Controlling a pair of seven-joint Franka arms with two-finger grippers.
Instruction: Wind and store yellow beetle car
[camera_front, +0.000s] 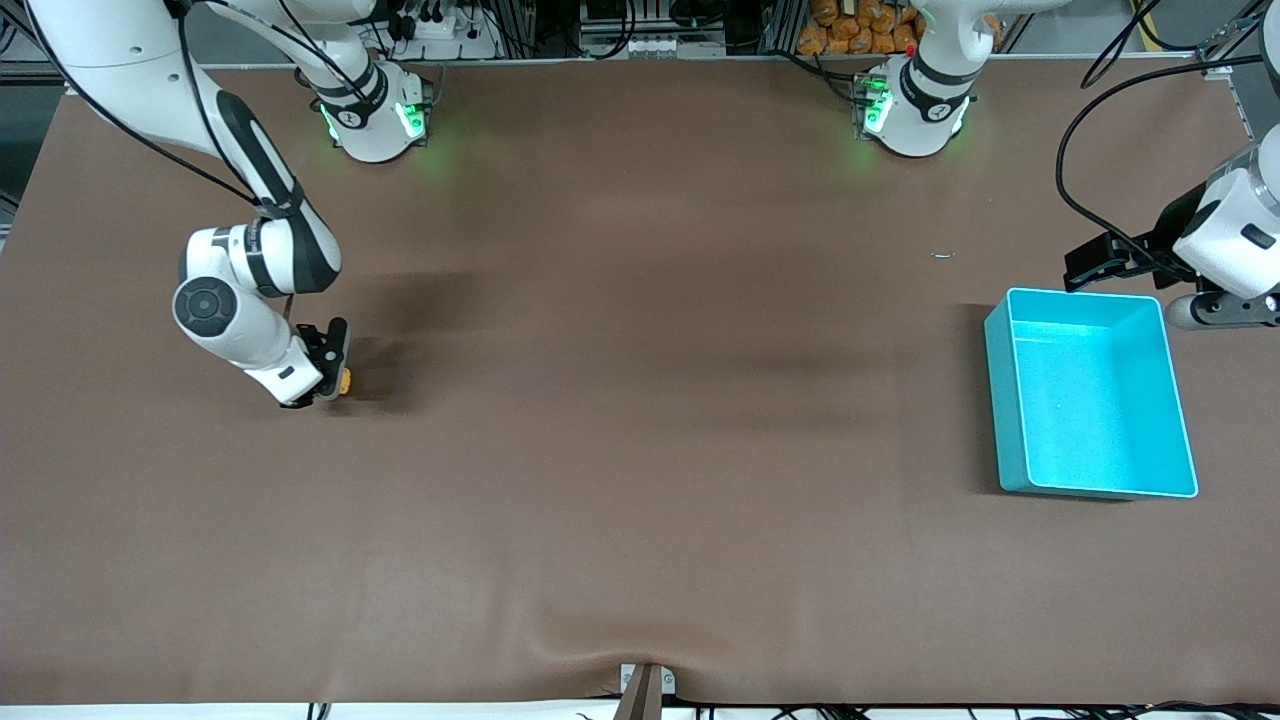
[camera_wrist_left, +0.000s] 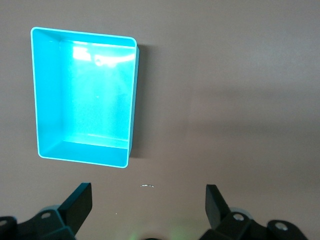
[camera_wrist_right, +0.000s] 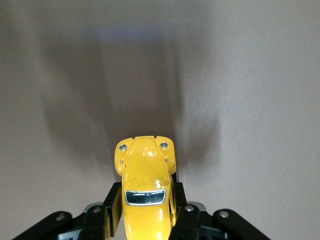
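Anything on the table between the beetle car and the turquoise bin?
Nothing visible. The right gripper is shut on the yellow beetle car at the right arm's end; the mat between it and the turquoise bin is bare. The left gripper waits open near the bin.

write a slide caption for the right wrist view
Right hand shut on the yellow beetle car, its hood pointing out over the bare brown table.

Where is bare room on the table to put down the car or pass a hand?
The brown table is bare between the right gripper, shut on the yellow beetle car, and the turquoise bin, also nearer the front camera. It is crowded only beside the empty bin, where the open left gripper hangs.
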